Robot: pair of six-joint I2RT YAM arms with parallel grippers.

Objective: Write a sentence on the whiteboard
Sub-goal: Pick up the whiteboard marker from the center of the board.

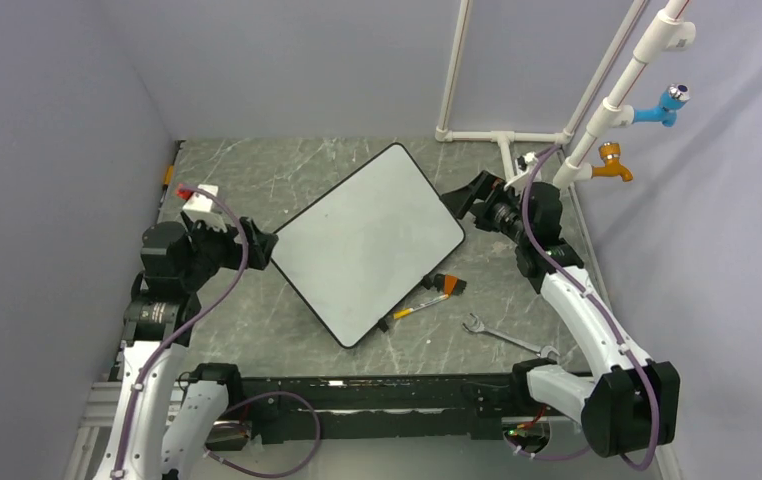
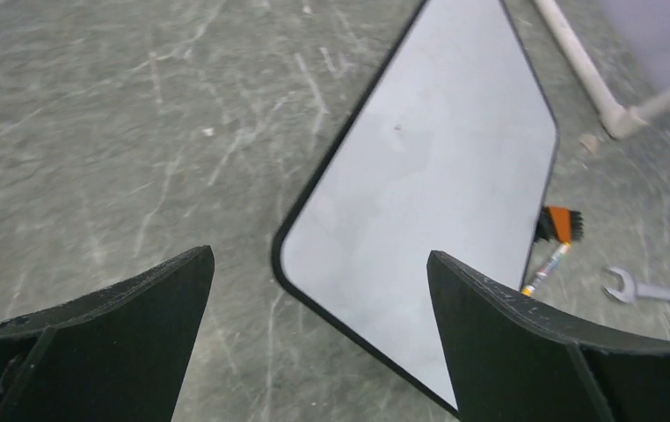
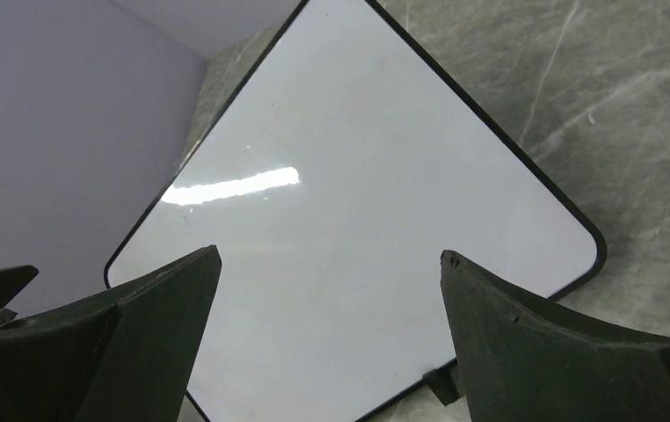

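A large whiteboard (image 1: 367,245) with a thin black rim lies flat on the grey table (image 1: 257,180), turned diagonally between two robot grippers. The left gripper (image 1: 262,247) hovers at its left corner, fingers spread wide, grasping nothing. The right gripper (image 1: 460,205) faces the opposite corner, likewise spread wide and empty. Back from the right gripper, toward its arm's base, a marker (image 1: 419,307) lies just beside the whiteboard's edge, with a wrench (image 1: 497,333) nearby.

Orange-headed tool (image 1: 419,305), wrench (image 1: 507,337), white pipes (image 1: 455,70), marbled table (image 1: 257,180)
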